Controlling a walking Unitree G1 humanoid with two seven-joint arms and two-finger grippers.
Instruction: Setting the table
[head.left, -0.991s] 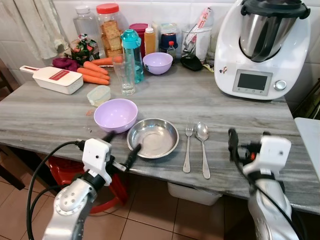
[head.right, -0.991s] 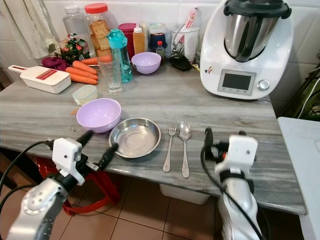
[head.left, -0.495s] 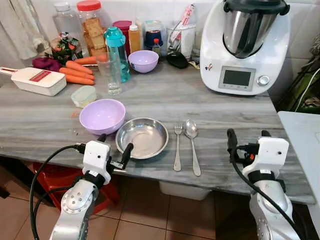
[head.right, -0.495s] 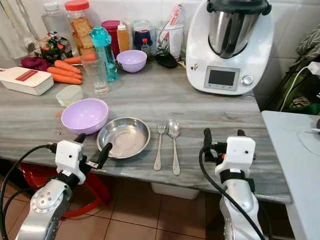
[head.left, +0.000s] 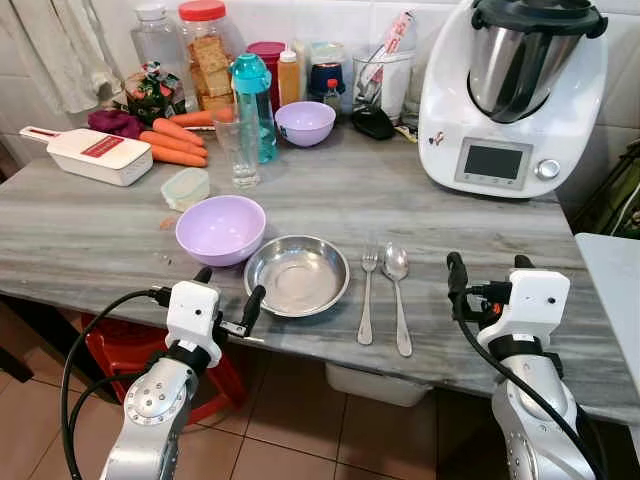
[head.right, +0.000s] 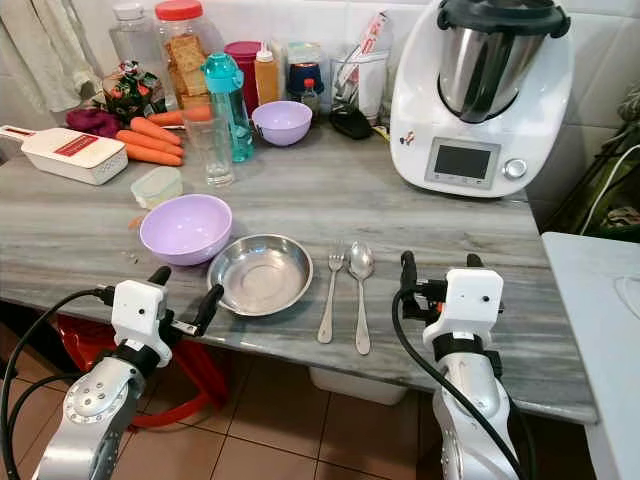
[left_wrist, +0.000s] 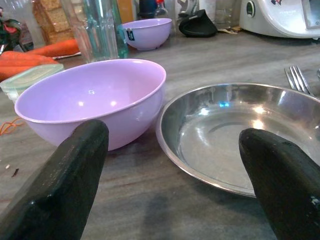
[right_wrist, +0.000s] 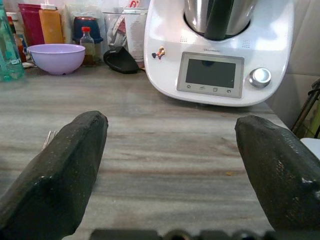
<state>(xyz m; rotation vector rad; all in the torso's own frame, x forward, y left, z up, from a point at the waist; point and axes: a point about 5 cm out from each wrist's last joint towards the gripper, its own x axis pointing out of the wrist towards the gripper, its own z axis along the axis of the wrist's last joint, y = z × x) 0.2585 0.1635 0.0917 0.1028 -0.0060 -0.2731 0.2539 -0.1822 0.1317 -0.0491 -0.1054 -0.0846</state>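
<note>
At a grey marble-look counter (head.left: 100, 235), a place setting takes shape: steel plate (head.left: 297, 275) near the front edge, lilac bowl (head.left: 220, 229) just beside it, fork (head.left: 367, 295) and spoon (head.left: 399, 290) side by side to its right. The left claw (head.left: 226, 299) hovers spread wide and empty before bowl and plate; the right claw (head.left: 484, 274), also spread and empty, hangs to the right of the cutlery. Any next reach should come in level and slowly, since the shiny plate looks apt to slide.

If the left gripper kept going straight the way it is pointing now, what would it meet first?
Probably the steel plate and the purple bowl together: the open left gripper points at the gap between them, one finger toward each, though depth is hard to judge.
</note>
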